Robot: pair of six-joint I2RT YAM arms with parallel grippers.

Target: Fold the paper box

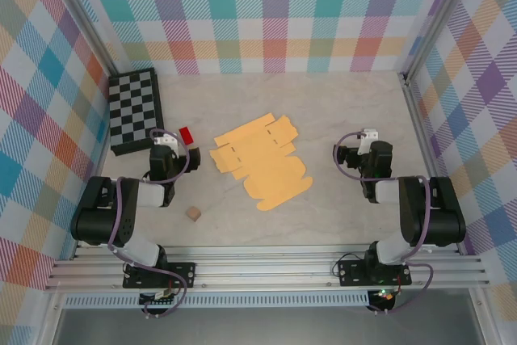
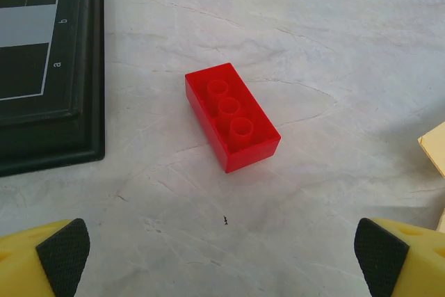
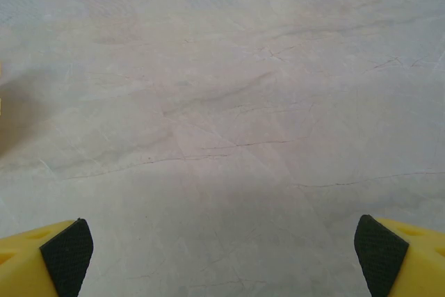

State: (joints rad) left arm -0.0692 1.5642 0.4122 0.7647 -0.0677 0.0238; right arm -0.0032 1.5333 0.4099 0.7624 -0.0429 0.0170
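The paper box lies flat on the table centre as a yellow-orange die-cut sheet with flaps and notches. One corner of the paper box pokes in at the right edge of the left wrist view. My left gripper sits to the sheet's left, open, with bare table between its black pads. To the right of the sheet my right gripper is open too, its pads spread wide over bare table. Neither gripper touches the card.
A red block lies just ahead of the left gripper, beside a black chessboard at the back left. A small tan cube sits near the front left. Checked walls close in the table on three sides.
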